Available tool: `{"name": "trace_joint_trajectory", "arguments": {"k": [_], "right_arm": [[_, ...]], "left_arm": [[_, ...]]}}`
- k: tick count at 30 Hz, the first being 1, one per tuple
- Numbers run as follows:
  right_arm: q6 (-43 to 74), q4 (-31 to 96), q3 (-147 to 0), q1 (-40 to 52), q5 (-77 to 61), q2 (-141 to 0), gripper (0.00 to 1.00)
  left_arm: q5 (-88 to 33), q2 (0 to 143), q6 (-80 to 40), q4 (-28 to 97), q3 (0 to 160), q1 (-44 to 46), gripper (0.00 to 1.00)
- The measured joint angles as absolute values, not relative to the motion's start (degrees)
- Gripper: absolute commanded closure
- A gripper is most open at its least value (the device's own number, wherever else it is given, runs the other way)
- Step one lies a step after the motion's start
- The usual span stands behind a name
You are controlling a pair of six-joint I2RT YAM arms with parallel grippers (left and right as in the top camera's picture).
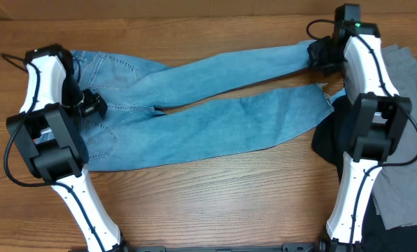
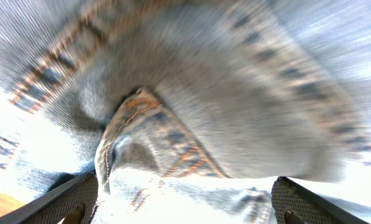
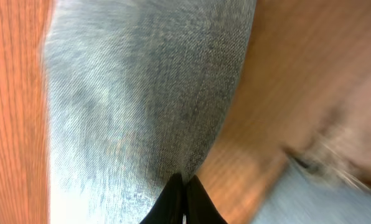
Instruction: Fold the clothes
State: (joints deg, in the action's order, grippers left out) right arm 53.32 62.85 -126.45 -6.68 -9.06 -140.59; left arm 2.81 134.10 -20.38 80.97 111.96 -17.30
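Observation:
Light blue jeans (image 1: 215, 119) lie spread across the wooden table, waist to the left and both legs running right. My left gripper (image 1: 93, 105) sits over the waist and pocket area. In the left wrist view it (image 2: 185, 208) stands open, its fingers (image 2: 67, 202) wide apart with a raised fold of stitched denim (image 2: 173, 93) between them. My right gripper (image 1: 319, 56) is at the far end of the upper leg. In the right wrist view it (image 3: 184, 193) is shut, its black tips pinched on the edge of the denim leg (image 3: 142, 93).
A grey garment (image 1: 404, 91) lies at the right edge of the table, partly under the right arm. A black garment (image 1: 331, 143) lies beside it, next to the frayed hem of the lower leg. Bare wood (image 1: 215, 203) runs along the front.

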Motion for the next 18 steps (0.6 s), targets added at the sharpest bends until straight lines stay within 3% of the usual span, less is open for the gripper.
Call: {"name": "trace_joint_trajectory", "arguments": {"k": [10, 11, 12, 13, 14, 18], "right_arm": [[45.1, 72.3, -126.5, -6.5, -6.3, -138.8, 0.92], [44.6, 73.9, -126.5, -6.5, -5.4, -138.8, 0.82], [43.9, 75.2, -126.5, -6.5, -4.6, -138.8, 0.62], [43.4, 76.8, -126.6, -6.4, -3.6, -138.8, 0.21], [42.3, 78.2, -126.8, -6.4, -2.7, -138.8, 0.0], [37.6, 85.9, -129.5, -6.4, -0.4, -138.8, 0.0]], "left_arm": [[2.8, 128.6, -20.4, 75.1, 115.6, -13.8, 0.03], [2.8, 128.4, -20.3, 73.9, 115.8, -13.8, 0.04], [2.8, 128.4, -19.7, 72.8, 115.9, -13.8, 0.04], [2.8, 128.4, -19.2, 71.7, 116.0, -13.8, 0.04], [2.8, 128.4, -18.6, 70.9, 116.0, -13.8, 0.05], [2.8, 128.4, -16.2, 68.5, 116.0, -13.9, 0.21]]}}
